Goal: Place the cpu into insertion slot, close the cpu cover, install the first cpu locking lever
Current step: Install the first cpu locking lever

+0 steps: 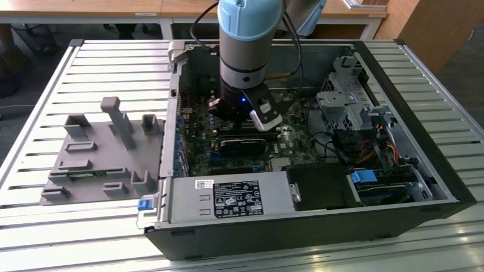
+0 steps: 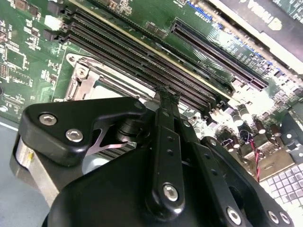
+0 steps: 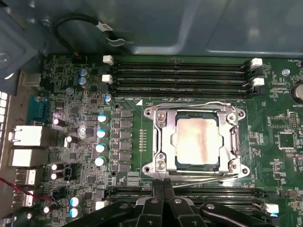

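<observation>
The cpu (image 3: 197, 140) sits flat in the insertion slot (image 3: 166, 142), pale top up, its edges square with the socket and parallel to the long memory slots (image 3: 180, 75) beside it. The cpu cover (image 3: 235, 138) lies down around it, framing the chip. A thin locking lever (image 3: 208, 177) runs along the socket edge nearest the gripper (image 3: 163, 189), whose fingers (image 3: 157, 198) are pinched together with nothing between them, hovering just beside that lever over the motherboard (image 1: 298, 148).
</observation>
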`<state>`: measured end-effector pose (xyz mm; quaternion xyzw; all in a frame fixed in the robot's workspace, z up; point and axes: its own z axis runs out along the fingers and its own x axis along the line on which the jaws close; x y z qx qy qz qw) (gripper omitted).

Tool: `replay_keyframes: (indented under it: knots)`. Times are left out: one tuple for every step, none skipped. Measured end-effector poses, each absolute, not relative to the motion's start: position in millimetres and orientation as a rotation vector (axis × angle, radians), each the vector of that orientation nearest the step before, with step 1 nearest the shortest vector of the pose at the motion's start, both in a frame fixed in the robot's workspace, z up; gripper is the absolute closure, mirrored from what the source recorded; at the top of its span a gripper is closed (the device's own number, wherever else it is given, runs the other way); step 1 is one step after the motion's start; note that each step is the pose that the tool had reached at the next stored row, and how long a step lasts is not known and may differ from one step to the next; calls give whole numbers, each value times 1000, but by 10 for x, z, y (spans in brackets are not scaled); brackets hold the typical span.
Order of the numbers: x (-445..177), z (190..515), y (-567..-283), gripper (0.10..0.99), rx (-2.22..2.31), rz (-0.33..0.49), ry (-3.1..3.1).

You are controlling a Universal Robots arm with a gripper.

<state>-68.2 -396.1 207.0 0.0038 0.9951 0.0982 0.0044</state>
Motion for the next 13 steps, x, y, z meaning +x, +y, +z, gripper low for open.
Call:
replay_keyframes:
  knots:
    - [-686, 2068, -3976, 980, 12, 311, 3117]
    - [-689, 2066, -3990, 980, 12, 314, 3117]
    - [-691, 2064, -4001, 980, 12, 317, 3116]
    - [-693, 2062, -4012, 980, 12, 321, 3116]
    - [-696, 2060, -4021, 980, 12, 325, 3116]
    - [-700, 2057, -4029, 980, 12, 331, 3115]
    - [-703, 2055, -4032, 980, 12, 337, 3114]
    - [-704, 2051, -4032, 980, 12, 341, 3114]
    - [-704, 2049, -4032, 980, 12, 344, 3113]
    - [-704, 2047, -4032, 980, 12, 347, 3113]
    - [-705, 2045, -4032, 980, 12, 350, 3113]
    - [-705, 2042, -4032, 980, 12, 354, 3112]
    - [-707, 2037, -4032, 980, 12, 357, 3112]
